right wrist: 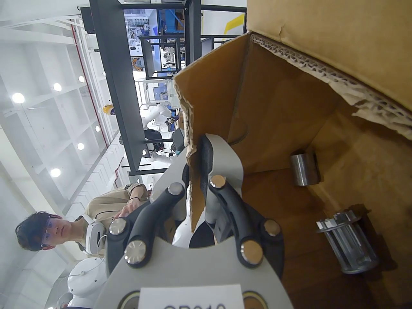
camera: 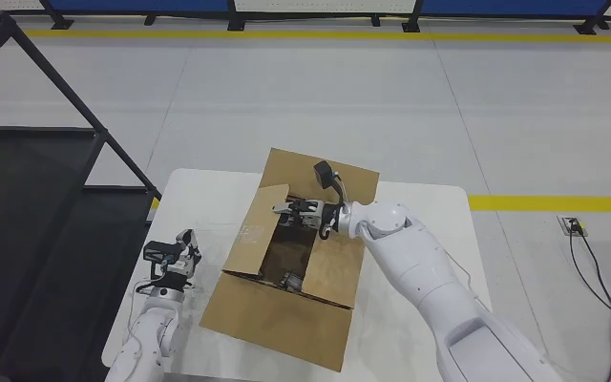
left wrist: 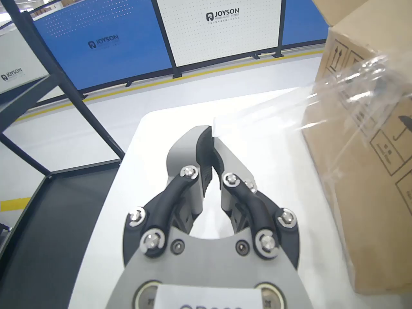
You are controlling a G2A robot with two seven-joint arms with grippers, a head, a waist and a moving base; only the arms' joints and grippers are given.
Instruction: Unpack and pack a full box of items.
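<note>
Clamped on box flap [right wrist: 212, 98] with right pincer [right wrist: 197, 155]; closed tight on clear film [left wrist: 341, 98] with left pincer [left wrist: 213, 138], beside box [camera: 277, 325] on bench [camera: 205, 205].

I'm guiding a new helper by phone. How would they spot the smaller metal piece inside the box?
Look into the open cardboard box, down at its brown floor. Against the wall near a corner sits a short metal cylinder. It is smooth and plain, while the longer metal part lying apart from it has slotted sides and a wide flange.
</note>
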